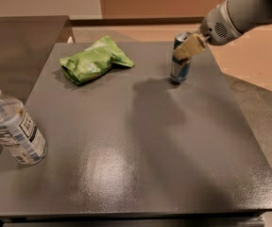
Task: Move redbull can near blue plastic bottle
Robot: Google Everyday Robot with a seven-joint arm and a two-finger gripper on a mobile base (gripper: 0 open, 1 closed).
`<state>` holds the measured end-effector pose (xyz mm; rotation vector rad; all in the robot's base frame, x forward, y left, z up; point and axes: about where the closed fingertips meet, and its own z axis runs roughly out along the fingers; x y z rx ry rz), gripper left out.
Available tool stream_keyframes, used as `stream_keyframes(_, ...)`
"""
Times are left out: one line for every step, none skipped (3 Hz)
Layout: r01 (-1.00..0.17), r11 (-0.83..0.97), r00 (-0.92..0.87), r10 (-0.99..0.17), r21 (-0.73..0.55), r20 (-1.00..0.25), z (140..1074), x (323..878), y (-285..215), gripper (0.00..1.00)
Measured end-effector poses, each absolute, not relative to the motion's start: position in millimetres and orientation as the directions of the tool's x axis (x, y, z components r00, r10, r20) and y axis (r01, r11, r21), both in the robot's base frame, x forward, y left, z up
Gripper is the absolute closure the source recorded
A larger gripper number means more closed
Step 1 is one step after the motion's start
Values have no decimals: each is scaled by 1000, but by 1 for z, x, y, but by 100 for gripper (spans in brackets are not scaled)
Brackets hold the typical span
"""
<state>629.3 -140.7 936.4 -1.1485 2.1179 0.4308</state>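
The redbull can [179, 69], dark blue and silver, is held upright just above the far right of the dark grey table [140, 141]. My gripper [187, 47] reaches in from the upper right and is shut on the can's upper half; one beige finger [190, 46] crosses its front. The blue plastic bottle [14, 129], clear with a white cap and a white-and-blue label, stands at the table's near left edge, far from the can.
A crumpled green snack bag [93, 60] lies at the far left-centre of the table. A darker counter [18, 46] adjoins on the left. Tan floor [254, 60] lies beyond the table's right edge.
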Motion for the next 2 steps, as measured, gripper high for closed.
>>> stream_keyframes(-871,492,-339,-612,-8,-714,947,615,-105,100)
stream_keyframes(-903,430,-309,-611,23,-729,953,599,-65,100)
